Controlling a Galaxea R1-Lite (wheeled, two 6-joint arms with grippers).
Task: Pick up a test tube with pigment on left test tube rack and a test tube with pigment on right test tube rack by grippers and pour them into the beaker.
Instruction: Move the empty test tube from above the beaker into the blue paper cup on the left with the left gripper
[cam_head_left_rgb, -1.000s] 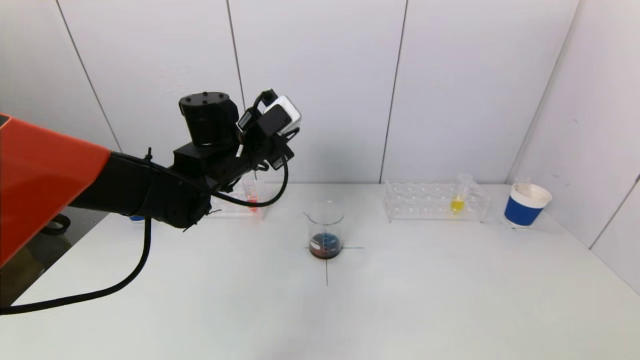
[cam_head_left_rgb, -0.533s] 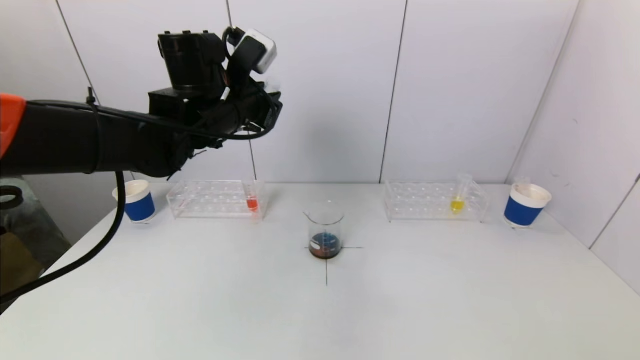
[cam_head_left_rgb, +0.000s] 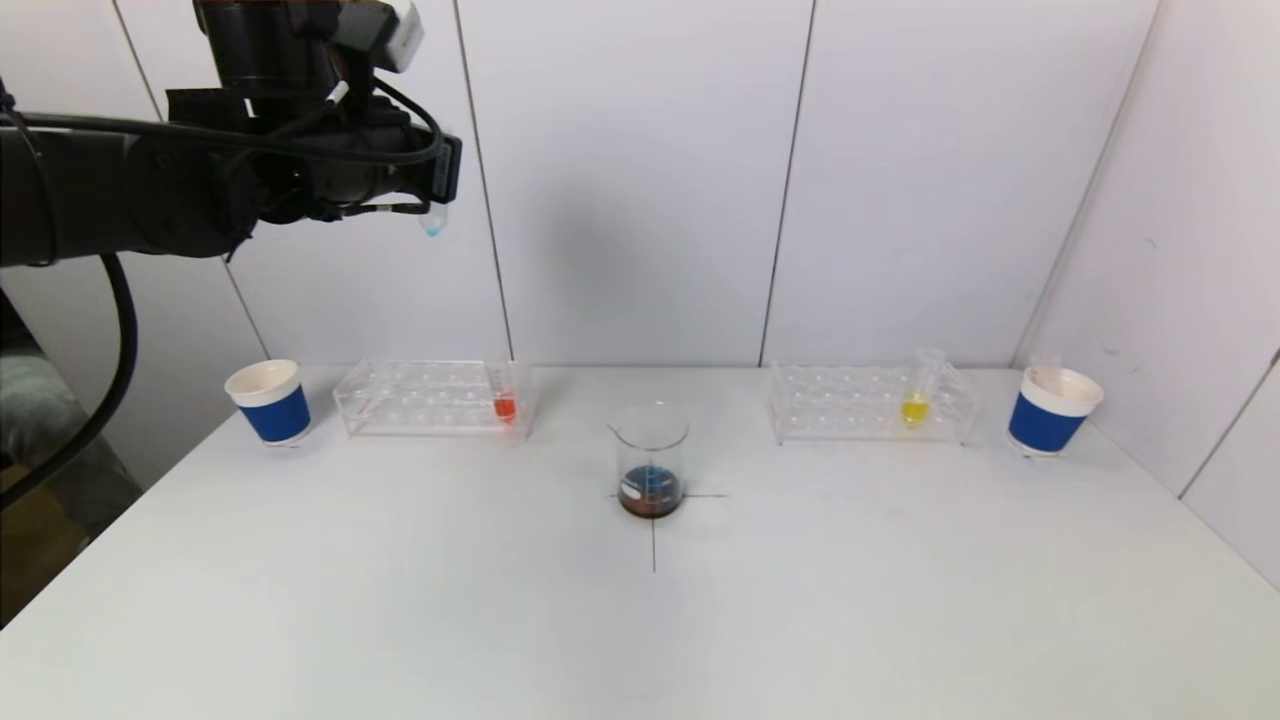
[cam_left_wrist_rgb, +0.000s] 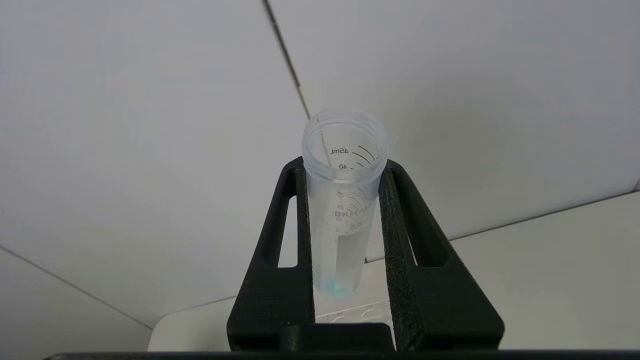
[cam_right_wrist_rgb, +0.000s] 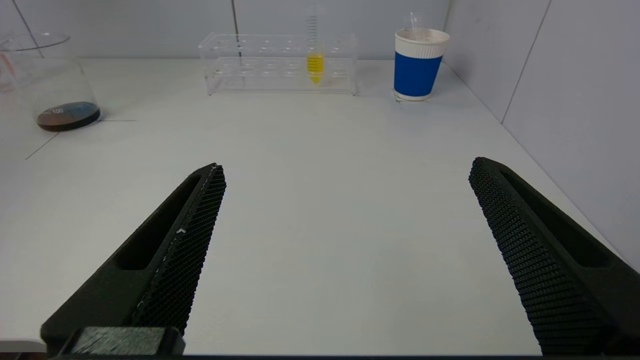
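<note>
Two racks, one beaker, one tube in the air

Two clear plastic racks sit at the back of the white desk (cam_head_left_rgb: 400, 600) near the wall. The left rack (cam_head_left_rgb: 420, 398) has a blue-and-white paper cup (cam_head_left_rgb: 268, 401) just beside its outer end; the right rack (cam_head_left_rgb: 870, 402) has a matching blue-and-white cup (cam_head_left_rgb: 1055, 409) beside its outer end, w/ something thin standing in it, can't tell what. Between the racks, nearer the robot, a clear glass beaker (cam_head_left_rgb: 651, 461) stands upright on a thin black cross mark; nothing stands close around it.

Contents: beaker holds a shallow dark layer, brownish w/ blue. Left rack holds one tube w/ red-orange pigment (cam_head_left_rgb: 504, 398) at its inner end. Right rack holds one tube w/ yellow pigment (cam_head_left_rgb: 918, 390), leaning slightly, toward its outer end.

Left claw (cam_left_wrist_rgb: 345, 210) is up high by the wall, above the left rack and well apart from the beaker, clamped on a clear graduated plastic tube (cam_left_wrist_rgb: 342, 200). Tube's long axis approx vertical: open mouth up, conical tip down, w/ only a small blue trace at the tip.

Right claw (cam_right_wrist_rgb: 345, 250) hangs low over the desk's near right part, spread wide, holding nothing, pointing toward the right rack.
</note>
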